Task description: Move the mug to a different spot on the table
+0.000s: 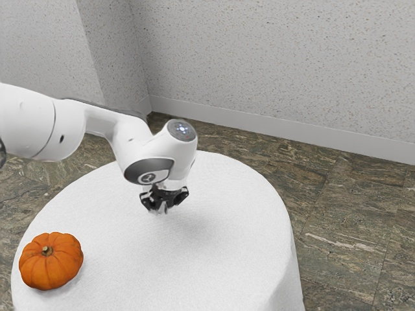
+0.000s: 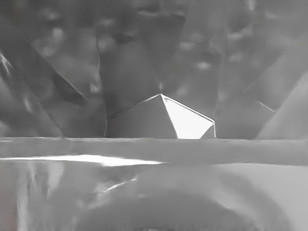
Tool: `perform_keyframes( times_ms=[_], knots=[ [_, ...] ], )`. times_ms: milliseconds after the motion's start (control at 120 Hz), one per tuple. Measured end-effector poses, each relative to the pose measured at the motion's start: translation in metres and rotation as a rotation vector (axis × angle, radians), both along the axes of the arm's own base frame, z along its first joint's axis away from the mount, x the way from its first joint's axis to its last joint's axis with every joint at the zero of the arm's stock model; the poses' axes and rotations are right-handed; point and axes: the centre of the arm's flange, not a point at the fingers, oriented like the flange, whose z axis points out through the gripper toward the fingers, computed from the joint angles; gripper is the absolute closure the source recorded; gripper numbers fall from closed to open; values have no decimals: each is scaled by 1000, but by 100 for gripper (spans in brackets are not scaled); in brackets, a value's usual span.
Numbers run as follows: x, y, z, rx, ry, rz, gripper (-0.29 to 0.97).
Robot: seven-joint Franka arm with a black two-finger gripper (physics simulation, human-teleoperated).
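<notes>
My black gripper (image 1: 162,206) hangs low over the middle of the round white table (image 1: 227,259), almost touching the cloth. A small pale piece of the mug (image 1: 156,207) peeks out under the hand; the hand hides the rest. In the wrist view the grey, faceted inside of the mug (image 2: 159,120) is very near the camera. Its rim (image 2: 154,149) runs straight across just under the hand, with a blurred rounded part of the mug below it.
An orange pumpkin (image 1: 50,260) sits near the table's edge at the exterior view's lower left. White cloth stretches to the exterior view's right of the gripper and toward the front. Beyond the table's edge, a stone floor and a pale wall.
</notes>
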Motion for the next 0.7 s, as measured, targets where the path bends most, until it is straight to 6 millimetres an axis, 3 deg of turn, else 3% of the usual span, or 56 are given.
perform_keyframes(
  times_ms=[267, 542, 700],
  knots=[
    [-1, 0, -19, -5, 4, 64, 63],
    [-2, 0, -26, -11, -2, 106, 30],
    [2, -5, -20, -15, -22, 112, 14]
  ],
)
